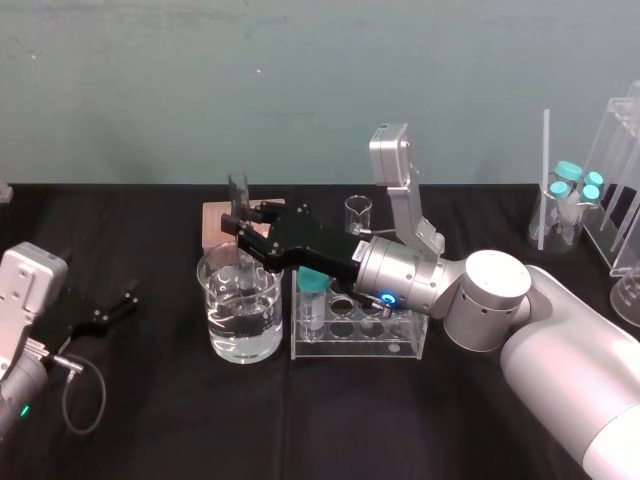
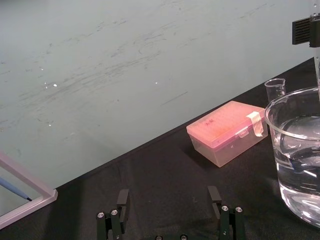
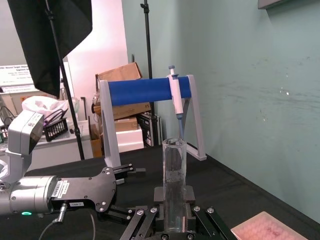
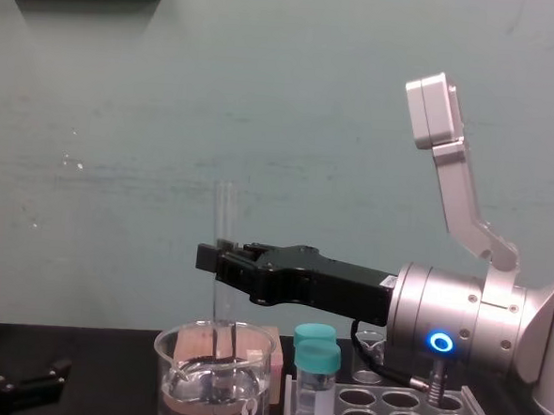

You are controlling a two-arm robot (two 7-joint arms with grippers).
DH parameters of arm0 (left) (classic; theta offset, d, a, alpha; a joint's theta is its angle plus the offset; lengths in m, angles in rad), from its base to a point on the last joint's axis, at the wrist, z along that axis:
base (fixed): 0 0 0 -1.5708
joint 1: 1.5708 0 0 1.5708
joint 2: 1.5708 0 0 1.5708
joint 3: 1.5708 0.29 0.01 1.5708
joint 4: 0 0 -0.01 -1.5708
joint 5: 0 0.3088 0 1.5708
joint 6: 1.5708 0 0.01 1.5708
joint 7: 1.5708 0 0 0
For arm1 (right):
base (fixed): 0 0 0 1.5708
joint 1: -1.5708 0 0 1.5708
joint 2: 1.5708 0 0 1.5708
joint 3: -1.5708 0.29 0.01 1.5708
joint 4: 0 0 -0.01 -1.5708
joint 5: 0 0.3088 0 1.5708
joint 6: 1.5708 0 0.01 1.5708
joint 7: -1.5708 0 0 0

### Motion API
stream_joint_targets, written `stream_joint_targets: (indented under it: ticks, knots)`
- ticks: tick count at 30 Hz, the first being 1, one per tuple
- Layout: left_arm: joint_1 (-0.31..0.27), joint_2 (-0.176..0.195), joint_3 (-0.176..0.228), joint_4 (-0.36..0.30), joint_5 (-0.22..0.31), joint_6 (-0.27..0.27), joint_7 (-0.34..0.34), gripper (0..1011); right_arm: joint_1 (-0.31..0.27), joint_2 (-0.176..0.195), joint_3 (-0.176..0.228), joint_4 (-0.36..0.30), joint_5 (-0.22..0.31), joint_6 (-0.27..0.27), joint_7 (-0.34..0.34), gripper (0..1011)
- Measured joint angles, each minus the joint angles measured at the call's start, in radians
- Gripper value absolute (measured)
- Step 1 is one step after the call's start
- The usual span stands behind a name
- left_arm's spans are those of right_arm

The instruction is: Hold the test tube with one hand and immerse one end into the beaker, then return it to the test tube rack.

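From here, the black two-fingered right gripper [image 1: 238, 232] on its silver wrist reaches left above the low clear acrylic rack [image 1: 360, 349]. It is clamped on the long clear glass test tube [image 1: 238, 188], which stands upright with its lower end inside the wide, water-filled glass beaker [image 1: 214, 300]. The left gripper [image 1: 122, 308] lies low at the left of the black-clothed table [image 1: 150, 420], fingers apart.

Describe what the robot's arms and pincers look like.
The right pincer is black and two-fingered, with a white label, on a silver cylindrical wrist bearing a glowing blue ring; a grey camera bracket rises from it, and the arm behind is white and rounded. The left pincer is black, with a grey camera box, a green light and a looping grey cable.
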Motion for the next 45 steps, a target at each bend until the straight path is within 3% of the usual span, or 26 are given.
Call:
stream_joint_targets:
  ticks: [45]
  knots:
    - [0.000, 0.000, 0.000, 0.000, 0.000, 0.000, 0.000, 1000, 0.003, -0.003, 0.005, 0.009, -0.007, 0.002, 0.006, 228]
